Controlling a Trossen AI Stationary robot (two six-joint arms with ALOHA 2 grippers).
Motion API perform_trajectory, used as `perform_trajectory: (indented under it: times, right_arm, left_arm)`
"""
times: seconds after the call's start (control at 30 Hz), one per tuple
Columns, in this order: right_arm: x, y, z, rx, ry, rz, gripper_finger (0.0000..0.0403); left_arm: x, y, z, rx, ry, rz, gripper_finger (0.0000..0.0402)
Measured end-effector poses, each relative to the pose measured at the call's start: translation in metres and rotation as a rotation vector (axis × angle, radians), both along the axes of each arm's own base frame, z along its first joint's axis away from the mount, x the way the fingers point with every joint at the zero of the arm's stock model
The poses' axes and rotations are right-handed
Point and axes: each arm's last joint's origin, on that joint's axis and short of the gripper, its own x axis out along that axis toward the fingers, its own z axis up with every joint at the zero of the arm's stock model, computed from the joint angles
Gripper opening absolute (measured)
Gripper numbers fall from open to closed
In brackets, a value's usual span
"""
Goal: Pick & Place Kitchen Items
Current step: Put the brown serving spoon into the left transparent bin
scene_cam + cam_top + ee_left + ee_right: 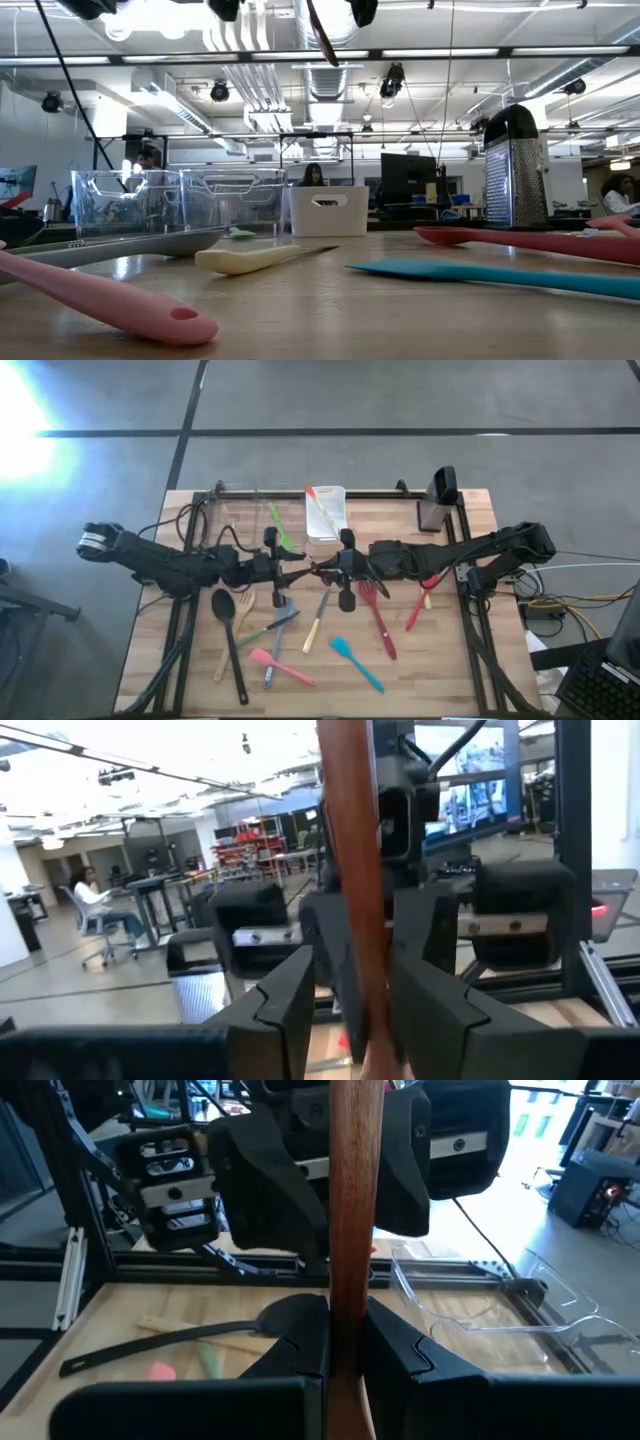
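**Ends out of sight**

The wooden handle [350, 1230] runs off both edges of the right wrist view, so neither end shows. In the low view, the pink spatula [110, 300] beside that handle's table spot is cut off at the picture's edge.

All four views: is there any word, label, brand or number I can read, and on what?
None can be read.
Monitor behind the arms: picture only, any text too blurred.
Left arm's white band: too small.
Bins, grater, utensils: no print visible.
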Motion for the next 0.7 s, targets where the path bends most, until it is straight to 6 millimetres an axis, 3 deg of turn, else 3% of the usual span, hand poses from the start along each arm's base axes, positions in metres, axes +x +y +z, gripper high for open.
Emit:
perform_trajectory:
  times: [0.27, 0.5, 0.7]
  right_arm:
    - [0.0, 0.0, -0.001, 0.005, 0.01, 0.0, 0.0025]
    - [0.0, 0.0, -0.001, -0.015, 0.015, -0.001, 0.0024]
    - [0.0, 0.0, -0.001, -0.023, 0.016, 0.001, 0.0025]
  left_arm:
    - [0.013, -0.002, 0.013, 0.042, -0.023, -0.006, 0.0123]
    - [0.013, -0.003, 0.013, 0.065, -0.019, -0.013, 0.0046]
    - [0.013, -0.003, 0.013, 0.071, -0.014, -0.018, 0.0046]
